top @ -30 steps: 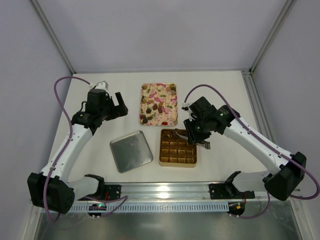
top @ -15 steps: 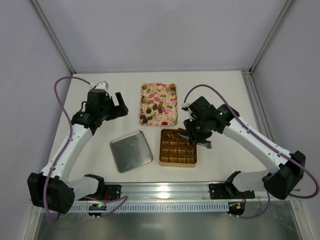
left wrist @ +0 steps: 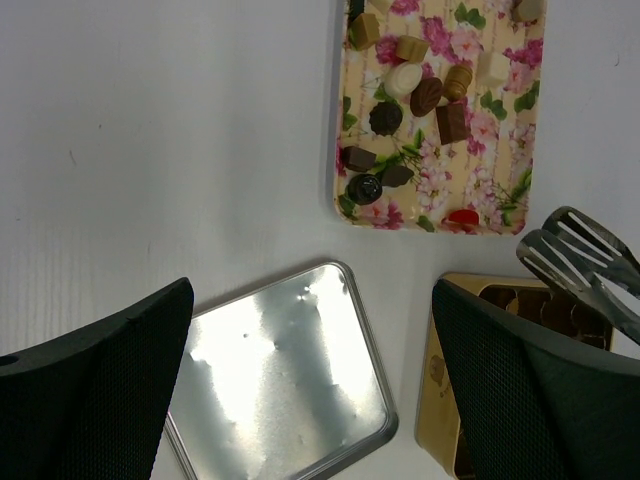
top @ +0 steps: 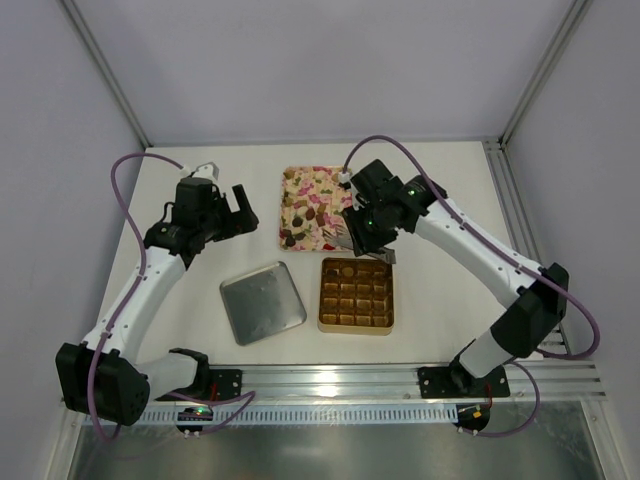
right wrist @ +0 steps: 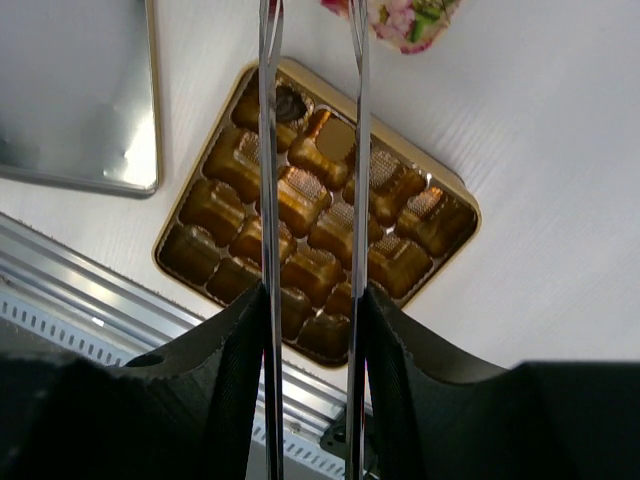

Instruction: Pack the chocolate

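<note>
Several chocolates [top: 315, 205], mostly brown, lie on the floral tray [top: 349, 180], which also shows in the left wrist view [left wrist: 425, 95]. The gold box [top: 322, 300] with grid cells sits in front of the tray. One dark chocolate [right wrist: 290, 100] lies in a corner cell of the box [right wrist: 455, 215]. My right gripper [top: 364, 228] [right wrist: 312, 300] is shut on metal tongs [right wrist: 268, 150]. The tong tips [left wrist: 575, 255] hang by the tray's near right corner with nothing between them. My left gripper [top: 232, 210] [left wrist: 310, 400] is open and empty above the bare table behind the silver lid.
A silver lid [top: 262, 302] [left wrist: 275, 380] lies left of the gold box [left wrist: 440, 370]. A metal rail [top: 330, 380] runs along the table's near edge. White walls stand at the back and sides.
My right gripper has moved back and left with the tongs, from over the gold box to the tray's near right corner. The left arm has not moved.
</note>
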